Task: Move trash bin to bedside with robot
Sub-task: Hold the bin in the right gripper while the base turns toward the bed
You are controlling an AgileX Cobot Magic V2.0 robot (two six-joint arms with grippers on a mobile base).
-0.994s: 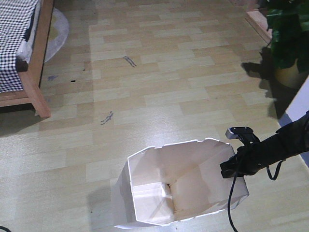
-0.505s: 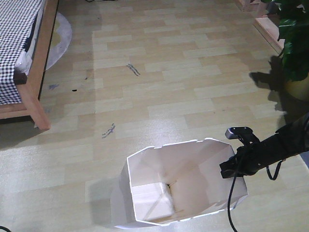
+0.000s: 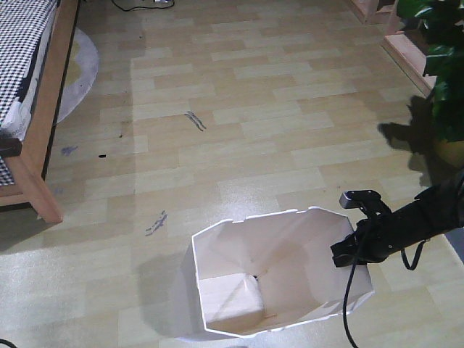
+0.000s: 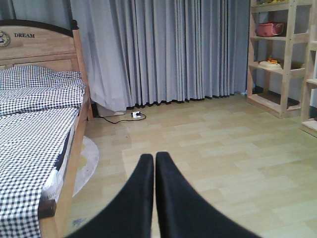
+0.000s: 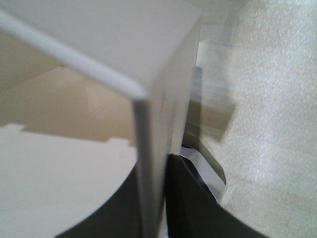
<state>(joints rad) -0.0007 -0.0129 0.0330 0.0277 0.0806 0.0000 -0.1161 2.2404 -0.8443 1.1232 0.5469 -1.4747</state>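
Bed (image 3: 22, 51) drifted left; one trash bin (image 3: 246, 250).

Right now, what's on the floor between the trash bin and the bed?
Only bare wood-look floor with dark scuff marks between the trash bin and the bed, shown in the front-facing view.
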